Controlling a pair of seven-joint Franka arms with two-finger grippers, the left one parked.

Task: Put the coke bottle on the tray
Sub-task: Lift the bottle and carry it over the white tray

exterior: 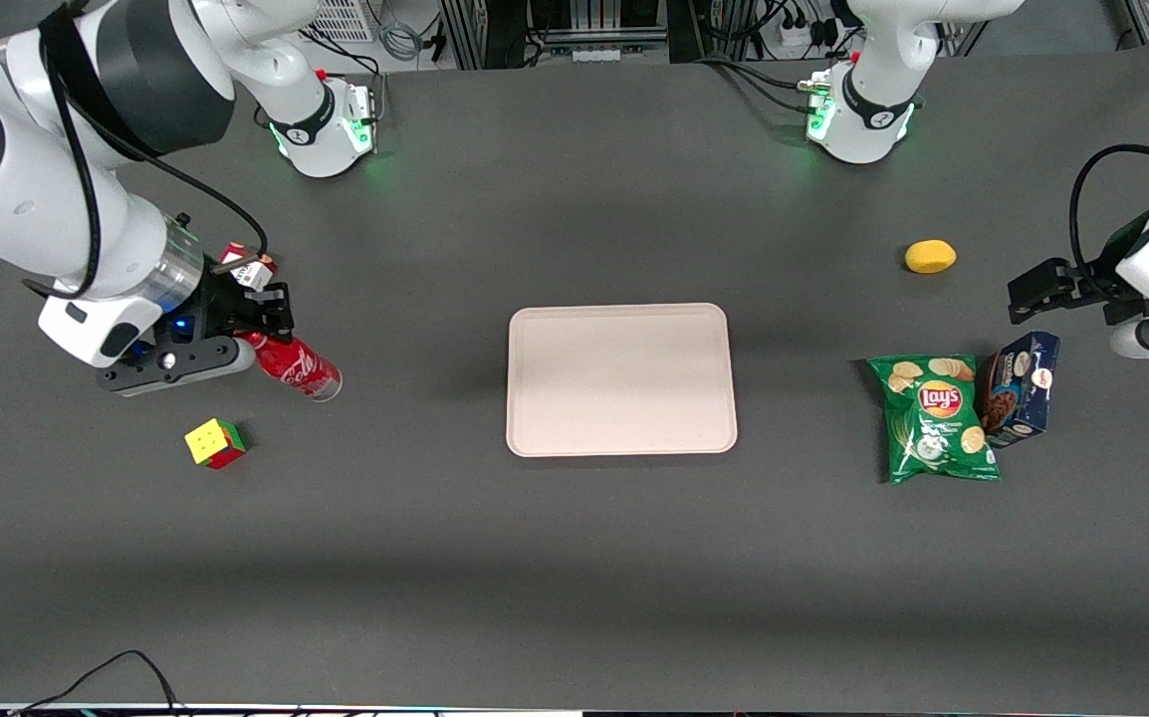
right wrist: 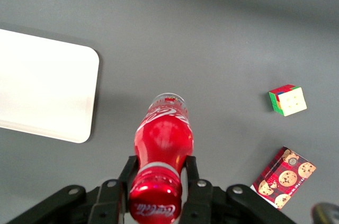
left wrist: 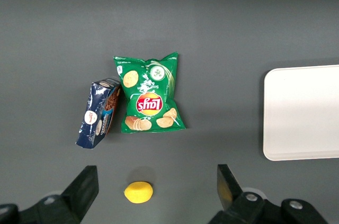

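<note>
The gripper (exterior: pixel 261 317) at the working arm's end of the table is clamped on the neck of the coke bottle (exterior: pixel 298 366), whose clear base points toward four o'clock. A colourful cube (exterior: pixel 215 443) sits nearer the front camera. The tray (exterior: pixel 620 379) lies at three o'clock, well apart.

place: robotics lab | evidence: dark grey table (exterior: pixel 574 558); bolted arm bases (exterior: pixel 328 124); cabling, equipment racks

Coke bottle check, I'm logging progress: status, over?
Claw shut on coke bottle near its cap, toward the working arm's end of the table. Tray bare, bottle not yet on it. Nothing between bottle and tray.
</note>
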